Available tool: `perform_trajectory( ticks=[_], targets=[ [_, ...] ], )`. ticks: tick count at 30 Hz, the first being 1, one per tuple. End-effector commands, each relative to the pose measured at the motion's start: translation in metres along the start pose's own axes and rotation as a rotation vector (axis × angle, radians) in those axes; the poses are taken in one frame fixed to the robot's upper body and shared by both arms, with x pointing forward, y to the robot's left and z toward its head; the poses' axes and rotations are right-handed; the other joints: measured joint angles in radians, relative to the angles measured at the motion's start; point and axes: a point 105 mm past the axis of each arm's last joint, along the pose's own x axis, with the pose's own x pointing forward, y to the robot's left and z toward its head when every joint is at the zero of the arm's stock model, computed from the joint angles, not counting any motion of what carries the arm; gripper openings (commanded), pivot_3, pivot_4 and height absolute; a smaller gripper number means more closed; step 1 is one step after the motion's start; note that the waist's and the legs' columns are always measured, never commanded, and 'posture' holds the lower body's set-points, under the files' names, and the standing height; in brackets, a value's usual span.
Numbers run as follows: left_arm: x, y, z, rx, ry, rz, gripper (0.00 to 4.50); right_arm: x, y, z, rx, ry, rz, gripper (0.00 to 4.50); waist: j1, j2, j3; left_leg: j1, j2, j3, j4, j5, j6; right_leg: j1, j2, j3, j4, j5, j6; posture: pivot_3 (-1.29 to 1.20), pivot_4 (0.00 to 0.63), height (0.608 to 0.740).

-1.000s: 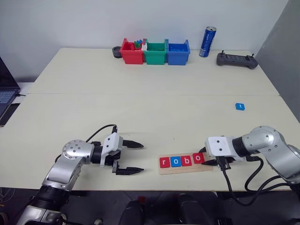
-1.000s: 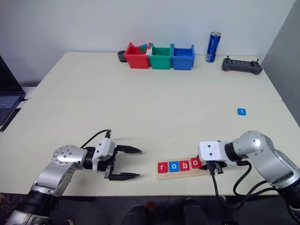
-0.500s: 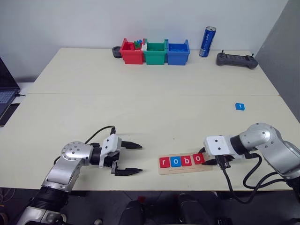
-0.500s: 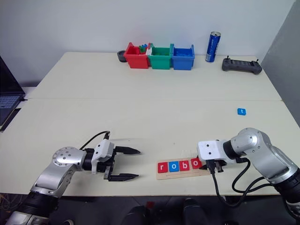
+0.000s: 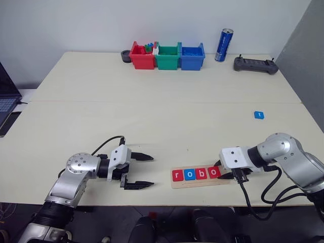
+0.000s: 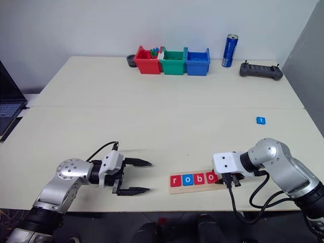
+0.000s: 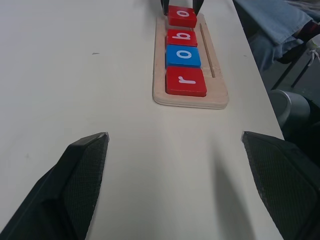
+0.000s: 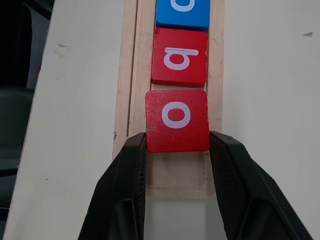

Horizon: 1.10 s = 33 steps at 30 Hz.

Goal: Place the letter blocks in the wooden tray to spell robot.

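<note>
Tiles: small flat squares, and we judge them light and stiff, so they need little force; their smooth faces may slide on the wood.
Where to hold: we take a tile by two opposite side edges, because the face is too flat to pinch from above.
Tray [image 5: 223, 181]: a pale wood strip near the front edge of the table [image 5: 167, 106], with a shallow slot; we judge it light enough to shift if a tile is pushed hard along it.
In the slot: red r [image 7: 186, 81], blue o [image 7: 183, 55] and red b, in this order, with two places free at the tray's right end.
t tile [image 5: 259, 115]: blue, lying flat on the table, well apart from the tray, toward the right side.
Right gripper [image 8: 177, 165]: its two fingers press on the side edges of the red o, which is held just above the slot; we read this as a grip not yet let go.
Left gripper [image 5: 147, 171]: fingers spread wide, nothing between them, left of the tray.
Writing: white lowercase letters r, o, b, o at the tray and t on the loose tile.
Can [image 5: 223, 45]: blue, at the back of the table; its label is too small to read.
</note>
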Motion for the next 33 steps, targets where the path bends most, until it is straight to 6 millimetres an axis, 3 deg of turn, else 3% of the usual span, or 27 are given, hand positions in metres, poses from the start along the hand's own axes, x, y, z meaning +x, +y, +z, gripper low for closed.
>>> perform_trajectory(
  ticks=[1,7,8,18,22,26,33],
  targets=[
    [-0.001,-0.001,0.009,0.033,-0.01,0.003,4.5,-0.004,-0.004,0.005,-0.031,0.002,-0.007,2.18,0.0,0.0,0.0,0.0,0.0,0.0,0.0,0.0,0.0,0.0,0.0,0.0,0.0,0.0,0.0,0.0,0.15,0.74],
    [-0.001,-0.001,0.011,0.033,-0.01,0.006,4.5,-0.007,-0.009,0.009,-0.027,-0.017,-0.026,4.26,0.0,0.0,0.0,0.0,0.0,0.0,0.0,0.0,0.0,0.0,0.0,0.0,0.0,0.0,0.0,0.0,0.15,0.74],
    [-0.001,-0.001,0.012,0.033,-0.01,0.007,4.5,-0.008,-0.01,0.01,-0.026,-0.021,-0.029,4.45,0.0,0.0,0.0,0.0,0.0,0.0,0.0,0.0,0.0,0.0,0.0,0.0,0.0,0.0,0.0,0.0,0.15,0.74],
    [-0.003,-0.002,0.012,0.029,-0.005,0.019,4.5,-0.04,-0.009,0.037,0.085,-0.175,-0.166,4.45,0.002,0.0,0.0,-0.001,0.0,-0.001,0.0,0.0,0.0,0.0,0.0,0.0,0.0,0.0,0.0,0.0,0.15,0.74],
    [-0.004,-0.001,0.011,0.027,-0.002,0.021,4.5,-0.041,-0.001,0.031,0.166,-0.188,-0.227,4.45,0.005,0.0,0.0,-0.001,0.0,-0.001,0.0,0.0,0.0,0.0,0.0,-0.001,0.0,0.0,0.0,0.0,0.15,0.74],
    [-0.006,-0.001,0.007,0.022,0.004,0.021,4.5,-0.042,0.002,0.016,0.207,-0.152,-0.302,3.55,0.006,0.0,0.0,-0.001,0.0,0.0,0.001,0.0,0.0,0.0,0.0,0.0,0.0,0.0,0.0,0.0,0.15,0.74],
    [-0.008,-0.002,0.002,0.02,0.008,0.015,4.5,-0.035,0.011,0.003,0.201,-0.089,-0.299,1.01,0.003,0.0,0.0,-0.001,0.0,0.0,0.001,0.0,0.0,0.0,0.0,0.0,0.0,0.0,0.0,0.0,0.15,0.74]
  ],
)
